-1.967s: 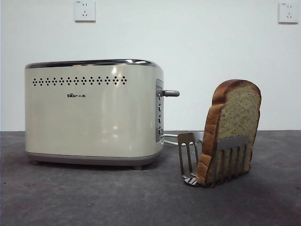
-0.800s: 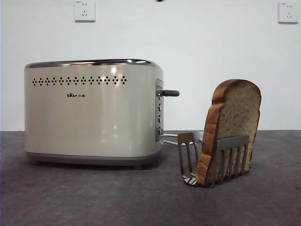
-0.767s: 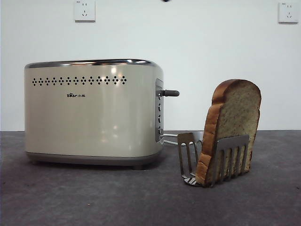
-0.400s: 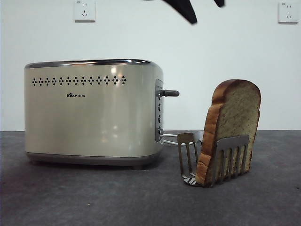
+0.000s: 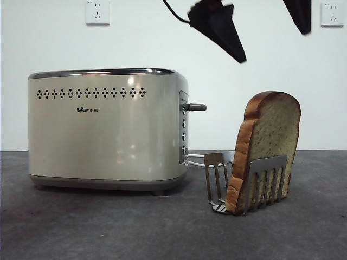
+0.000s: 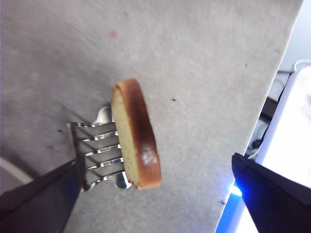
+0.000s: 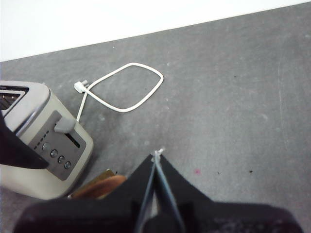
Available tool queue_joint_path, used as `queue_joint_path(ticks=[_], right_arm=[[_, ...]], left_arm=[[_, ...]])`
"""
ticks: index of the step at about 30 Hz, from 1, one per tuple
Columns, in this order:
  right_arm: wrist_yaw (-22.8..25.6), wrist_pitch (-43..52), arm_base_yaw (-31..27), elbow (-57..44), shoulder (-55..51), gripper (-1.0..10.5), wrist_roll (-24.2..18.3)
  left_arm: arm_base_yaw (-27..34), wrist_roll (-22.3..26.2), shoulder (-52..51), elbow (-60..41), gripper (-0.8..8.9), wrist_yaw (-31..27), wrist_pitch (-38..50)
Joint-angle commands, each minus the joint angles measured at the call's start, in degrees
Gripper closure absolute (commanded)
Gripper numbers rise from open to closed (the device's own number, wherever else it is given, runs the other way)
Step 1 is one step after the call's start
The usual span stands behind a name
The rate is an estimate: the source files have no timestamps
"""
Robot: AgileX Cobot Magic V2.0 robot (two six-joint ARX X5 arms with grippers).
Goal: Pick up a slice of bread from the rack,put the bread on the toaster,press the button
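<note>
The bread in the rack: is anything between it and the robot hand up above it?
No, nothing visible is in the way. The left hand hangs open above the slice of bread, which stands upright in the rack. Only open air shows between them. The toaster stands off to one side.

Two black fingers now hang in the front view at about 12 and 1 o'clock, where 2.4 s ago there is only bare wall and half a second ago just small tips. They belong to the left gripper (image 5: 265,32), spread wide, further into view than before, above the slice of bread (image 5: 268,146) without touching it.
</note>
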Motion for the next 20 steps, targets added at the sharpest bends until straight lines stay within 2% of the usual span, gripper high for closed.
queue_joint_path(ticks=[1,10,13,16,18,20], right_arm=[[0.02,-0.39,0.02,0.2,-0.15,9.5,0.02],[0.48,-1.09,0.02,0.2,-0.15,9.5,0.02],[0.42,-1.68,0.02,0.2,-0.15,9.5,0.15],[0.44,-2.34,0.02,0.2,-0.15,9.5,0.13],[0.42,-2.51,0.02,0.2,-0.15,9.5,0.13],[0.42,-2.95,0.02,0.2,-0.15,9.5,0.13]], left_arm=[[-0.66,1.2,2.1,-0.02,3.16,-0.94,0.37],[-1.84,2.12,7.08,-0.02,3.22,-6.25,1.22],[-2.05,2.12,7.98,-0.02,4.06,-6.51,1.97],[-2.16,2.12,8.0,-0.02,4.31,-7.02,2.99],[-2.14,2.1,8.0,-0.02,6.02,-7.04,3.39],[-2.14,2.1,8.0,-0.02,6.91,-6.99,3.15]])
